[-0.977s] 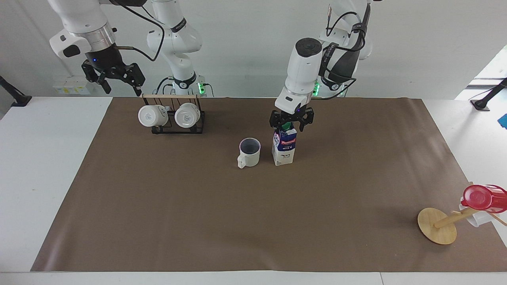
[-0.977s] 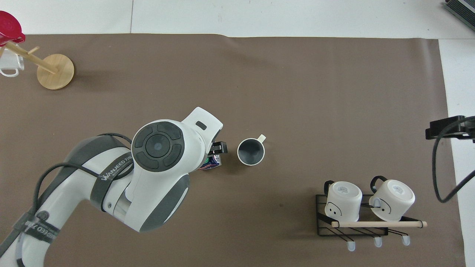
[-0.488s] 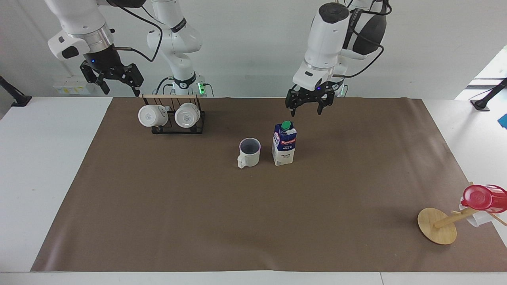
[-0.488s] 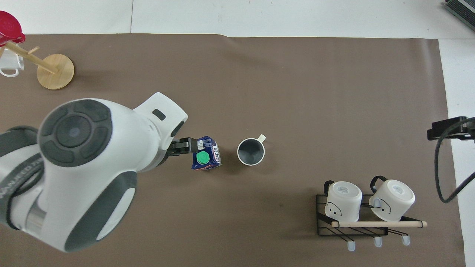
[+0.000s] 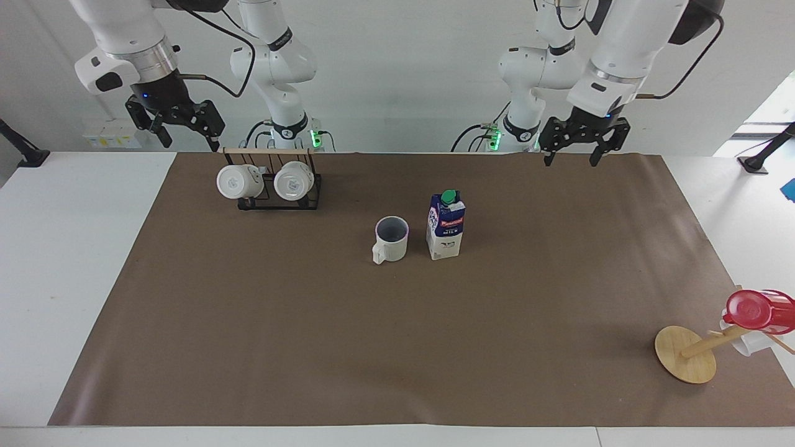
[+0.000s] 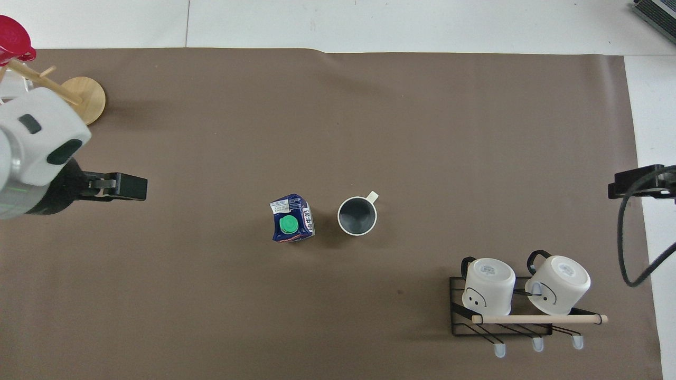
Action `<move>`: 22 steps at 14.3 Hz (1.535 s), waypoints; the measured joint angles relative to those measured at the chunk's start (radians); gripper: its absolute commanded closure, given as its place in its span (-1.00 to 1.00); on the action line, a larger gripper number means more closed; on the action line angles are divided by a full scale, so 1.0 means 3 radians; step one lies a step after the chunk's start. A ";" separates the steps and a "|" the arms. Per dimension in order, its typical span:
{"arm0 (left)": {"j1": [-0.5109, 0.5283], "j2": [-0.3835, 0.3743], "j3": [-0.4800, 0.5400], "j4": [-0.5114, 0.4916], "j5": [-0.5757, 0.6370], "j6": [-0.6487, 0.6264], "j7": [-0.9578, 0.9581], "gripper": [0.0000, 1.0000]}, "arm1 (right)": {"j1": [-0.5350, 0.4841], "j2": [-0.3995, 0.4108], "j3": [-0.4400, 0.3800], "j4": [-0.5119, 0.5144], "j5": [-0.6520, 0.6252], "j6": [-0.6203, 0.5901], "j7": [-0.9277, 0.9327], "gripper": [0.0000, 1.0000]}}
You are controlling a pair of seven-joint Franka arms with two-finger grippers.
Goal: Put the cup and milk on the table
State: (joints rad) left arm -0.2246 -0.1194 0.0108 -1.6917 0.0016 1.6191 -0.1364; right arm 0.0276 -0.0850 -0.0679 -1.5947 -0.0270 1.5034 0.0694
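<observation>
Left gripper (image 5: pixel 572 151): raised above the brown mat (image 5: pixel 397 347), about midway between its near and far edges, toward the left arm's end of the table (image 5: pixel 74 261); its fingers (image 5: pixel 549 156) point down, spread wide, with nothing between them. In the overhead view the same gripper (image 6: pixel 119 186) enters at the frame edge. The left forearm slopes up and away from the wrist toward the top of the facing view.

Right gripper (image 5: pixel 183 127): hangs in the air above the table's edge at the right arm's end, clear of the wire rack (image 5: pixel 279 180); fingers parted and empty, wrist tilted.

Milk (image 5: pixel 445 225): upright on the mat near its middle, green cap up, well apart from both grippers. Cup (image 5: pixel 391 239): upright, mouth up, just beside the carton on the right arm's side without touching it; its handle points away from the robots.

Surroundings: the rack carries two white mugs (image 5: pixel 239 181) on their sides. A wooden cup stand (image 5: pixel 686 354) bearing a red cup (image 5: pixel 754 310) sits at the mat's corner farthest from the robots at the left arm's end. Wide bare mat surrounds carton and cup on all sides.
</observation>
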 measured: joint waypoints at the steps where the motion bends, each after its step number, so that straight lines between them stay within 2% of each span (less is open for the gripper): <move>1: 0.0095 0.0000 0.0003 0.0039 0.0000 -0.0049 0.0124 -1.00 | 0.0000 0.0000 0.0002 0.0000 0.0000 0.0000 0.0000 -1.00; 7: 0.0378 0.0001 0.0013 0.0060 0.0000 -0.0108 0.0414 -1.00 | 0.0000 0.0000 0.0003 0.0000 0.0000 0.0000 0.0000 -1.00; 22: 0.0380 0.0001 -0.0007 0.0129 0.0000 -0.0118 0.0523 -1.00 | 0.0000 0.0000 0.0003 0.0000 0.0000 0.0000 0.0000 -1.00</move>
State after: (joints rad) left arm -0.1105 -0.1193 0.0088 -1.6529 0.0016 1.5838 0.0204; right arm 0.0277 -0.0850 -0.0669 -1.5947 -0.0269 1.5035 0.0695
